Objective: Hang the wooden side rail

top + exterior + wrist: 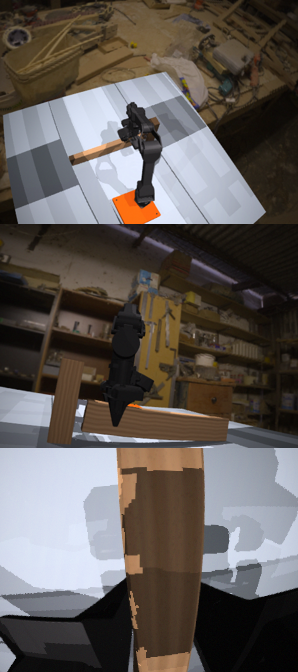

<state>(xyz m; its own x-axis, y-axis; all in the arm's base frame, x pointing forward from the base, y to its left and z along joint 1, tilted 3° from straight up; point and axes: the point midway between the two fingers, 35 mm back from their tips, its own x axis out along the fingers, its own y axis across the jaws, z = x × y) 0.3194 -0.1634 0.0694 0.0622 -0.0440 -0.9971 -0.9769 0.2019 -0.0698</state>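
Observation:
The wooden rail (98, 151) (173, 424) (162, 523) runs across the table. My gripper (135, 141) (115, 424) (153, 579) is shut on it, nearer its post end, with one finger on each side. In the exterior view that end is raised a little and the far end is low, at the table. The upright post (156, 124) (65, 403) stands just beyond the raised end, with a narrow gap between them in that view. The hooks do not show clearly against the dark and bright patches in the gap. The slot and pins are hidden.
The arm's orange base plate (134, 210) lies at the table's front edge in the top view. The arm reaches over the rail and partly covers the post. Patchy shadows cross the table (229, 193) and the rail. Workshop clutter is beyond the table.

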